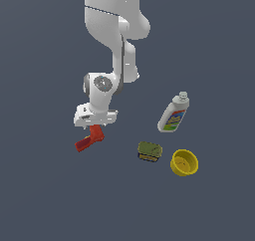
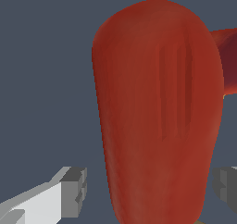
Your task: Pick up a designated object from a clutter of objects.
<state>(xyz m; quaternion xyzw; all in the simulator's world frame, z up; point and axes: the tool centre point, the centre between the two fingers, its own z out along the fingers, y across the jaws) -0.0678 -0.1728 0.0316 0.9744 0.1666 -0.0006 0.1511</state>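
Observation:
The designated object, a bright red drill-shaped toy (image 1: 88, 139), lies on the dark floor at the exterior view's left. My gripper (image 1: 94, 127) is lowered right over its upper end. In the wrist view the red toy (image 2: 157, 112) fills most of the picture and stands between my two grey fingers (image 2: 74, 190). The gripper (image 2: 150, 190) is open: a narrow gap shows between the one finger and the toy, and the other finger sits very close to its side. The rest of the clutter of objects lies to the exterior view's right.
A white bottle (image 1: 174, 114) with a colourful label lies to the exterior view's right. An olive-green can (image 1: 149, 151) and a yellow bowl (image 1: 185, 162) sit below it. The white arm (image 1: 117, 41) rises from the gripper towards the picture's top.

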